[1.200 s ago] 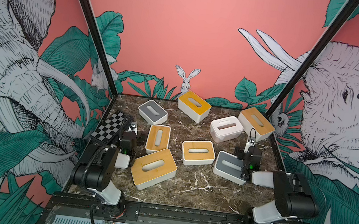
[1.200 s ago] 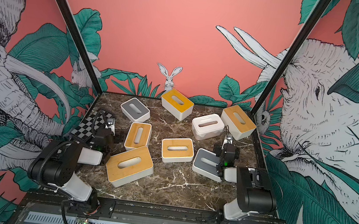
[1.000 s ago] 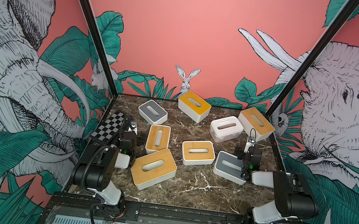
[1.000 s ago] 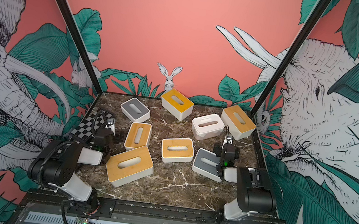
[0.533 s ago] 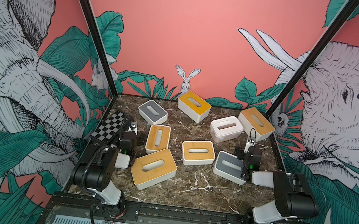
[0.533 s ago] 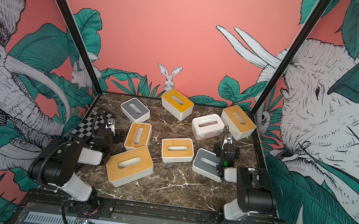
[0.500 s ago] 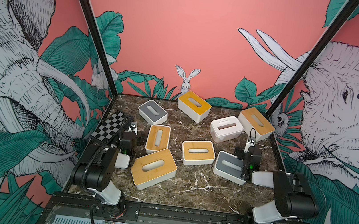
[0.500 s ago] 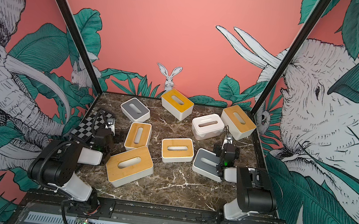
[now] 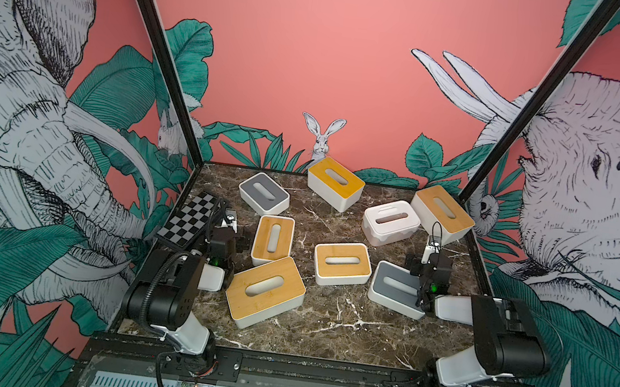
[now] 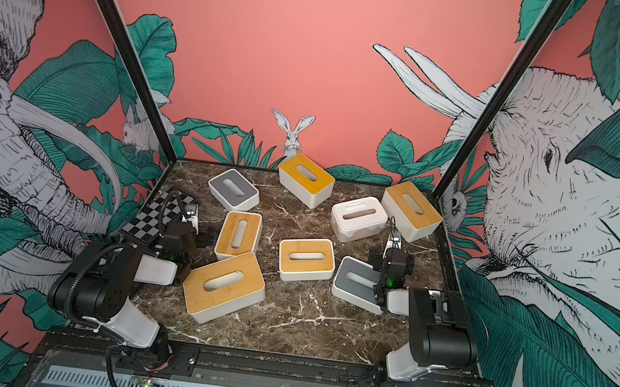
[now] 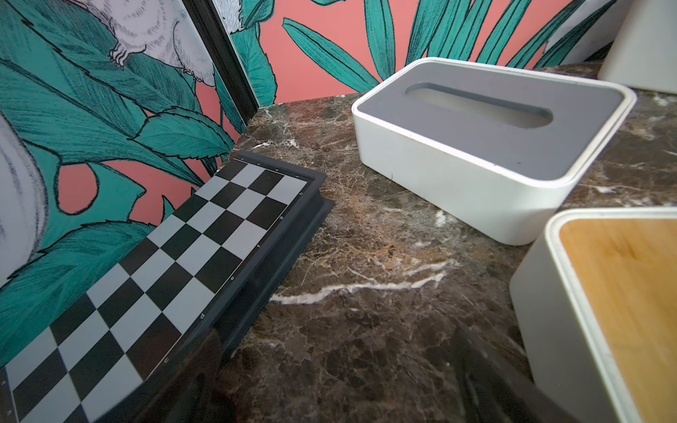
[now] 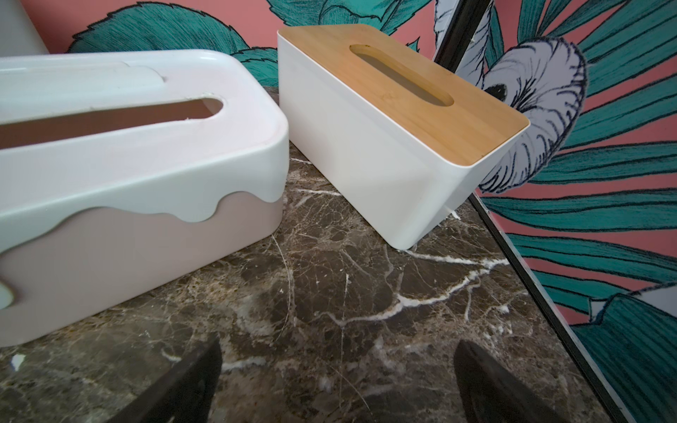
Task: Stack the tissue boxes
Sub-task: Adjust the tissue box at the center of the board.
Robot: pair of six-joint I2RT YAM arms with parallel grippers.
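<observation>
Tissue boxes: eight are laid singly on the marble tabletop, all to the right of the checkerboard panel; none is stacked.
Left gripper: jaws are held apart over bare marble, hemmed between the panel and a bamboo-lidded box; nothing is gripped.
Right gripper: jaws are spread, empty, far across from the panel, before the drip-sided box.
Wrist views only: the pink lower side and the panel's dark frame are shown plainly.
</observation>
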